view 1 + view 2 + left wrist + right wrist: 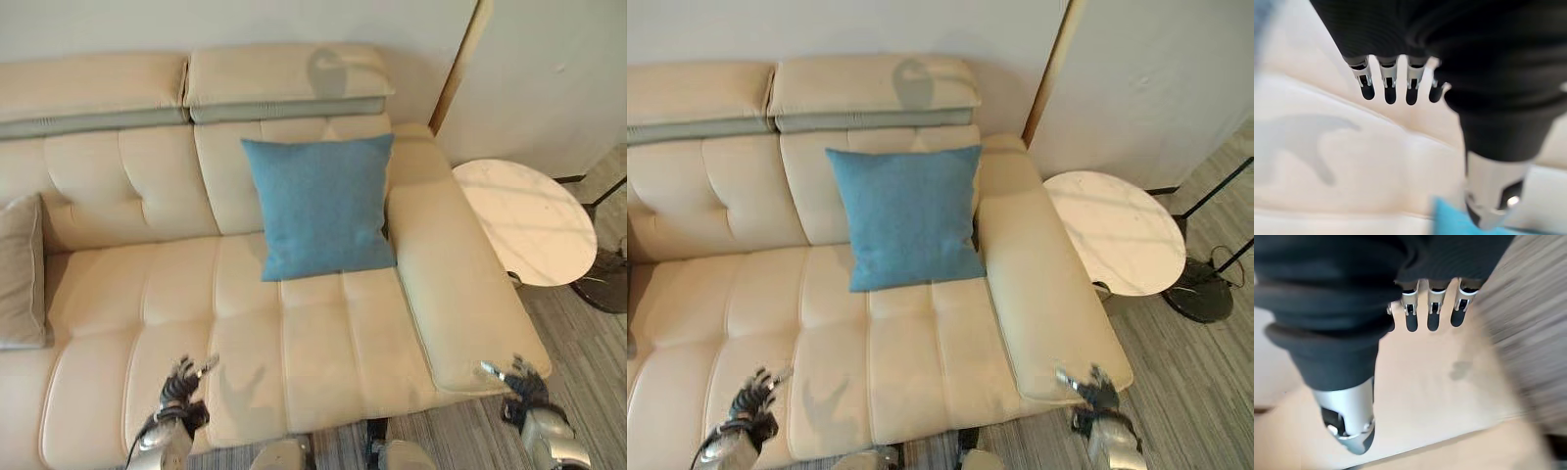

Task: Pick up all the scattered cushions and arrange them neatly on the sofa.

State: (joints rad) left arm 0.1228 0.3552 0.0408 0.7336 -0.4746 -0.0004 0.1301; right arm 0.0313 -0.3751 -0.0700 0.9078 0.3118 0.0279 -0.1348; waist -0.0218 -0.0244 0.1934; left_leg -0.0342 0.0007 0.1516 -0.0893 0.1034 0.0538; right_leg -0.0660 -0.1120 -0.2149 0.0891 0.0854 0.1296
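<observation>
Left eye view: blue cushion [321,206] is propped mid-frame on the sofa [323,352]; left robot hand [184,384] and right robot hand [519,382] are held empty, fingers apart. Another cushion must be sought.

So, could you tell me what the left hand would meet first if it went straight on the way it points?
Probably the sofa seat: the left hand hovers empty over its front edge, fingers relaxed. Further along sits the blue cushion, though depth is unclear.
</observation>
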